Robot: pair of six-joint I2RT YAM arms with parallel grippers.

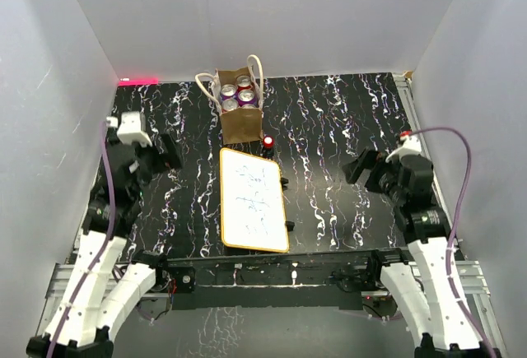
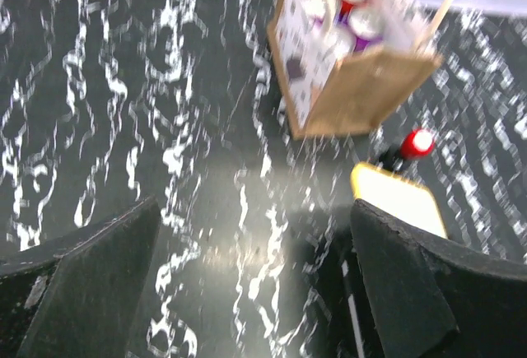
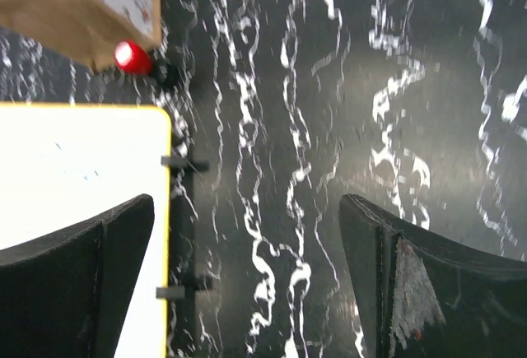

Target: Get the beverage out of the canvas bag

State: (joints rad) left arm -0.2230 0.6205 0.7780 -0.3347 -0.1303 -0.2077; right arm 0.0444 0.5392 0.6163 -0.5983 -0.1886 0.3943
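Both arms hang well short of the work, one on each side of the desk (image 1: pixel 329 169). The left jaws and the right jaws are spread wide with nothing between them. The canvas bag (image 1: pixel 241 119) stands upright at the far middle of the desk, just past the far end of the whiteboard (image 1: pixel 251 200). Its mouth is open and four cans (image 1: pixel 236 97) show inside, packed close together.

That packing worries me most. There looks to be little room to slip a finger down beside any can, so a poor entry could push the tops aside instead of gripping one. The cloth is light, I'd guess, so a straight pull may lift or tip the whole bag unless the other arm steadies it. The loop handles (image 1: pixel 257 68) arch over the opening (easy to snag on the way in or out). A small red-capped thing (image 1: pixel 268 141) sits just beside the bag's near corner, where a low approach from the right could knock it.
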